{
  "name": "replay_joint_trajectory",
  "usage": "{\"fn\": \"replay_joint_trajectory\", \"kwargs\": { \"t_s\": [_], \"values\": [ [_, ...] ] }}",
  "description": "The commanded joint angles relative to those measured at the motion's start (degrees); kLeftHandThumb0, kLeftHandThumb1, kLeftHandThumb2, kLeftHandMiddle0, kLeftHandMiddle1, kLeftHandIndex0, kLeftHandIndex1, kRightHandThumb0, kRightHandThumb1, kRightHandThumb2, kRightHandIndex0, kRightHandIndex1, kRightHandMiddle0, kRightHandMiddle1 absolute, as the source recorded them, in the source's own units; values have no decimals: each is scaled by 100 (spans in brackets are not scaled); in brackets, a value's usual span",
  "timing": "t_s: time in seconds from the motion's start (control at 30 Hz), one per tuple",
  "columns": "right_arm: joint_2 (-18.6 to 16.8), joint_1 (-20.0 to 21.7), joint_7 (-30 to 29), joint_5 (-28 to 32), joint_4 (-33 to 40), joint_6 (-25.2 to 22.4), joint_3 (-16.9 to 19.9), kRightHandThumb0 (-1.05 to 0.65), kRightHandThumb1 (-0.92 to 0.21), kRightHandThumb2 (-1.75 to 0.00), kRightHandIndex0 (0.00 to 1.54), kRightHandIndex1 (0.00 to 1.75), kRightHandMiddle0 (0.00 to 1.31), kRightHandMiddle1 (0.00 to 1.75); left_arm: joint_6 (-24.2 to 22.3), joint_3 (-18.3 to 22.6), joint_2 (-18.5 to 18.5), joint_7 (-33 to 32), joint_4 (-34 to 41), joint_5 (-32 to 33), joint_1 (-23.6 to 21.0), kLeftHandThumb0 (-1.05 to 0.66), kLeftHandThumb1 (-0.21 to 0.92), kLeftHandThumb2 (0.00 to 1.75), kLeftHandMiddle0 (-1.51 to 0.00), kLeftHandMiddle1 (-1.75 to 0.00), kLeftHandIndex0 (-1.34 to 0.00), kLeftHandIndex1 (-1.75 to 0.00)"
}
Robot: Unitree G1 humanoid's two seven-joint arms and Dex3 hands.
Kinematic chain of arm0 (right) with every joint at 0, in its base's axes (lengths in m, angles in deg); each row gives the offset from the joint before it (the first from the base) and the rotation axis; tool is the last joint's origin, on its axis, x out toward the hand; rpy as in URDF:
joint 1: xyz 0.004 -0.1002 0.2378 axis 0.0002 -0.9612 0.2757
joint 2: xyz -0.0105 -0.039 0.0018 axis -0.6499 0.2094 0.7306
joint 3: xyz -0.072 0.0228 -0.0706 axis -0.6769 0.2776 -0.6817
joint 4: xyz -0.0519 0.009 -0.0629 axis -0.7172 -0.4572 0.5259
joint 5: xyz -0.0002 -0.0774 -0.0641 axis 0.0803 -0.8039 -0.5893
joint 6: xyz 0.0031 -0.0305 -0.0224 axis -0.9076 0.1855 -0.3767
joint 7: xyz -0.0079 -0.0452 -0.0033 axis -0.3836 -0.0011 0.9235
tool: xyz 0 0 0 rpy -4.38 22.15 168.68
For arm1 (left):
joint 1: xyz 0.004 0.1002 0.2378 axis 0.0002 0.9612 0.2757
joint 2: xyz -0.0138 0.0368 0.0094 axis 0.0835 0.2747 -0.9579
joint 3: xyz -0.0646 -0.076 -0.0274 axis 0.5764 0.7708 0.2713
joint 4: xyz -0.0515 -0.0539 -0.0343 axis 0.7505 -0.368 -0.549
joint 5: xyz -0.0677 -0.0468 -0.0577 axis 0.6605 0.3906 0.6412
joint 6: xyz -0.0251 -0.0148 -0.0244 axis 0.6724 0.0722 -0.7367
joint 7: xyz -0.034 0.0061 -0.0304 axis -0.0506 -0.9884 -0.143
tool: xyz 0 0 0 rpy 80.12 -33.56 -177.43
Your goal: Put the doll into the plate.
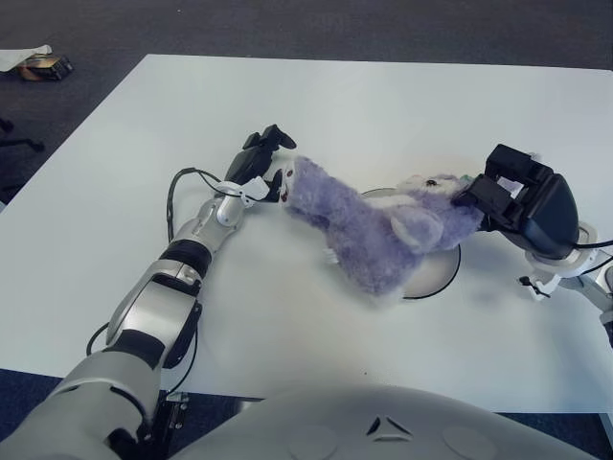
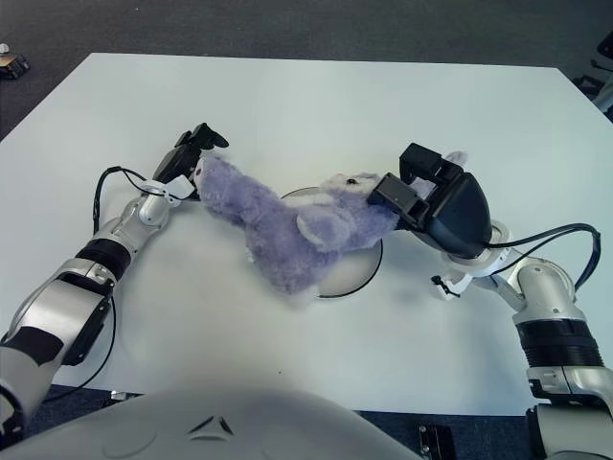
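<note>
The purple plush doll [image 1: 369, 225] lies stretched out, its middle and head over the white plate [image 1: 436, 273] with a black rim, its other end on the table toward the left. My right hand [image 1: 482, 192] is at the plate's right side, its fingers curled on the doll's head. At the doll's far-left end is my left hand [image 1: 274, 158]; its upper fingers are lifted off the plush and a lower finger touches it. The doll hides much of the plate.
The white table [image 1: 316, 96] spreads wide behind and in front of the plate. A black cable [image 1: 177, 192] loops beside my left forearm. A small object [image 1: 43, 65] lies on the dark floor at the far left.
</note>
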Motion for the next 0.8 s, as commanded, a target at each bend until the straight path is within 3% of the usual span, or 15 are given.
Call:
{"fn": "replay_joint_trajectory", "kwargs": {
  "t_s": [0.0,0.1,0.23,0.33,0.6,0.7,0.77],
  "values": [
    [233,199,-313,-207,126,-202,-143,0,-27,-134,66,163,47,175,-212,-166,-21,155,-199,-216,274,24,31,162,-4,-131,0,-160],
    [390,242,-481,-395,125,-398,-253,0,-39,-115,57,148,50,175,-215,-181,-20,133,-199,-235,269,24,32,162,-5,-131,0,-161],
    [748,235,-675,-800,135,-773,-429,0,-68,-84,26,162,33,174,-220,-187,-21,121,-188,-227,273,25,33,162,-5,-131,0,-163],
    [896,225,-644,-852,176,-938,-540,-1,-77,-75,20,170,23,174,-233,-177,-29,134,-173,-204,279,25,33,162,-5,-131,0,-164],
    [1200,13,-215,-577,496,-1203,-540,-1,-90,-55,15,170,17,170,-279,-168,-33,172,-130,-182,292,24,32,160,-6,-133,0,-164],
    [1267,-26,-103,-520,558,-1263,-547,-24,-90,-54,6,135,21,172,-299,-169,-31,206,-119,-172,292,24,32,160,-6,-133,0,-164],
    [1309,-46,-32,-505,591,-1300,-554,-29,-91,-52,4,125,21,172,-310,-168,-30,227,-114,-167,291,24,33,160,-6,-133,0,-163]
  ]
}}
